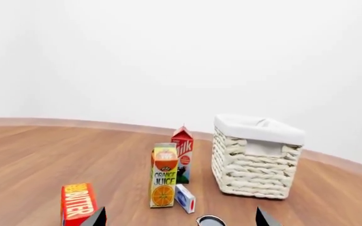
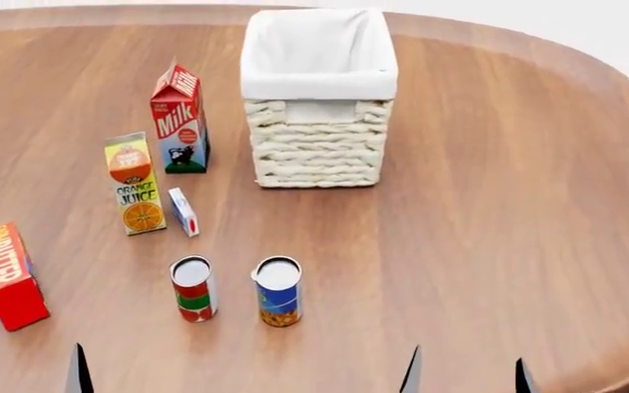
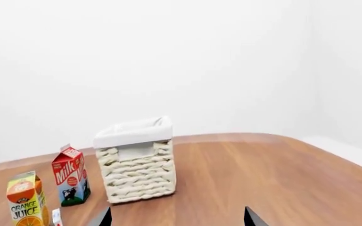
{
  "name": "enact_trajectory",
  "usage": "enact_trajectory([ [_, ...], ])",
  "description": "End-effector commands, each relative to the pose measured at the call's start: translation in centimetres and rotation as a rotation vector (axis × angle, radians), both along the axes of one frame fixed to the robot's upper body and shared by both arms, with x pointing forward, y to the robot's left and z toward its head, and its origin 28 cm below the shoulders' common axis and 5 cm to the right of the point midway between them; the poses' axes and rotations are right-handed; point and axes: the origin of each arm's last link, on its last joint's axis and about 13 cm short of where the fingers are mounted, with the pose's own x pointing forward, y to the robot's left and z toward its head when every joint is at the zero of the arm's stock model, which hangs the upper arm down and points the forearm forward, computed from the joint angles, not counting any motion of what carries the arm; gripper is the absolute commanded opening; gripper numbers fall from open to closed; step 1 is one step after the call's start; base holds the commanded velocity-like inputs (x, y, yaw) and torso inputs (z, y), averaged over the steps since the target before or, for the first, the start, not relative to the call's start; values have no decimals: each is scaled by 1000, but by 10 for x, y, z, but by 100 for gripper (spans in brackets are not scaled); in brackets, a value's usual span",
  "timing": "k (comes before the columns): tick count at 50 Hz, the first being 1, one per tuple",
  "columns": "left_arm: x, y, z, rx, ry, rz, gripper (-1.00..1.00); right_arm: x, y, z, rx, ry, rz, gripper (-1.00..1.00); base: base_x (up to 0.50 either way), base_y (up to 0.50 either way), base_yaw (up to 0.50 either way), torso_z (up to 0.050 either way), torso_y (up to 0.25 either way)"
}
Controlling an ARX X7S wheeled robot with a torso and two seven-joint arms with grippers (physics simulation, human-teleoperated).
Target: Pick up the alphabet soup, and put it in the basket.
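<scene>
Alphabet soup: we take the red, white and green can (image 2: 193, 289) for it, though we cannot read its label; it stands upright on the near part of the table (image 2: 490, 205), untouched.
Neighbouring can: a blue and yellow can (image 2: 278, 291) stands just to its right, apart.
Basket (image 2: 317, 98): upright at the far middle, well apart from the soup.
Cartons: orange juice (image 2: 135, 183) and milk (image 2: 180, 119) stand left of the basket; a small white box (image 2: 183, 211) stands beside the juice.
Butter box (image 2: 6, 275): near left.
Left gripper (image 2: 22, 372): we see its fingertips spread, holding nothing.
Right gripper (image 2: 465, 372): likewise spread and unladen.
</scene>
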Motion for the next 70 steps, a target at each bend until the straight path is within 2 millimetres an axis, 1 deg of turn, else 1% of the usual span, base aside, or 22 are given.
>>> enact_trajectory([
  [1, -1, 0, 1, -1, -7, 2, 100, -1, 1, 0, -4, -12, 8, 100, 230, -27, 0, 0, 0],
  [16, -1, 0, 1, 0, -8, 5, 100, -2, 1, 0, -1, -11, 12, 100, 227, -8, 0, 0, 0],
  [17, -1, 0, 1, 7, -19, 4, 100, -4, -1, 2, 39, -38, 11, 100, 461, 0, 0, 0, 0],
  [18, -1, 0, 1, 6, -19, 4, 100, -4, -1, 2, 42, -38, 10, 100, 457, 0, 0, 0, 0],
  [42, -1, 0, 1, 13, -17, 6, 100, -4, -1, 2, 48, -33, 17, 100, 448, 0, 0, 0, 0],
  [48, -1, 0, 1, 14, -18, 5, 100, -5, 0, 1, 46, -42, 38, 100, 29, -1, 0, 0, 0],
  [70, -2, 0, 1, 14, -17, 5, 100, -4, 0, 2, 42, -27, 27, 100, 66, -12, 0, 0, 0],
])
